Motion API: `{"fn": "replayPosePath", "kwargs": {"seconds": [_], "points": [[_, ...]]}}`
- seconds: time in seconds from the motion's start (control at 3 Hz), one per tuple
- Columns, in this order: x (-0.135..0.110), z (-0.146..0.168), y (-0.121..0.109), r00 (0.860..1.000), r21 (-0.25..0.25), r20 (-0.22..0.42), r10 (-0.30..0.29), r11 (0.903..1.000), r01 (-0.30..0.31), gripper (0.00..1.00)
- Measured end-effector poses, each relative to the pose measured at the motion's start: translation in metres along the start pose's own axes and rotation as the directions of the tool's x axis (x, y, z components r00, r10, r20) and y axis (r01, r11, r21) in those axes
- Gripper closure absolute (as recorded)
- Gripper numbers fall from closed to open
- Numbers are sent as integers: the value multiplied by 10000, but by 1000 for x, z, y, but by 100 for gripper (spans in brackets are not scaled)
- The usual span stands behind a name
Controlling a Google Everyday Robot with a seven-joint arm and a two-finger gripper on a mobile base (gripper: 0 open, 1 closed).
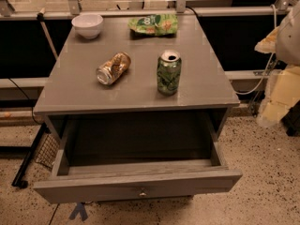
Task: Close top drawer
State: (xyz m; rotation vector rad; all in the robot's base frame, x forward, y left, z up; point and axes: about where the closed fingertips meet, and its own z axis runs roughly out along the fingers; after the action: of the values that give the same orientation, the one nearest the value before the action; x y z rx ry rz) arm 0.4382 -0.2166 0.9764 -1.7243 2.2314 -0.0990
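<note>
top drawer (140, 184) grey, open; gripper (277, 100) right

The top drawer (136, 185) showed grey, wood-grained, with a small brassy knob (142, 192); the tabletop (79, 90) was the same grey; the upright can (168, 72) was green, patterned; the tipped can (113, 68) gold and silver; the bowl (87, 25) white; the packet (153, 24) green with white print; the floor (262, 191) beige, black-speckled; the gripper (288, 32), upper right edge, off-white.

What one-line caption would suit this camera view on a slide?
Top drawer open under a table holding green can, tipped can, bowl and bag; tool at right edge.
</note>
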Motion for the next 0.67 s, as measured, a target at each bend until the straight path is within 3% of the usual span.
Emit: {"fn": "replayPosePath", "kwargs": {"seconds": [0.67], "points": [[0,4,5,9998,-67,71,165,9998,-164,0]]}}
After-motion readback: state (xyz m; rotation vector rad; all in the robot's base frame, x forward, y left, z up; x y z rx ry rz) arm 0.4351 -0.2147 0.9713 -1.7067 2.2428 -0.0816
